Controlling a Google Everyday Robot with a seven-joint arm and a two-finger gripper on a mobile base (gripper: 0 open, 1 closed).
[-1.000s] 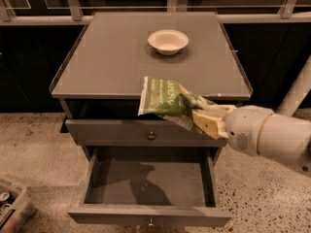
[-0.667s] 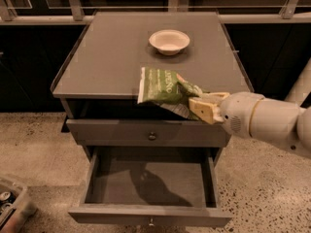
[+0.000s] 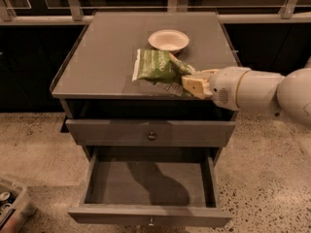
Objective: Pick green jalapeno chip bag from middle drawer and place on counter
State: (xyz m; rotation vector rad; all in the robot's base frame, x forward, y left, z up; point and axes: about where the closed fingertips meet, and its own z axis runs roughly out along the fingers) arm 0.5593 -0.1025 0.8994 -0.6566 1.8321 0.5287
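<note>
The green jalapeno chip bag is held over the front right part of the grey counter, just in front of the white bowl. My gripper is shut on the bag's right end, with its cream fingers clamped on it. The white arm comes in from the right. The middle drawer stands pulled open below, its grey floor bare and shadowed by the arm.
A closed drawer front with a round knob sits under the counter top. A bin with cans stands on the speckled floor at the lower left. Metal railing posts run behind the cabinet.
The gripper with the bag has moved up and back, from in front of the counter's edge to over the counter top, closer to the bowl.
</note>
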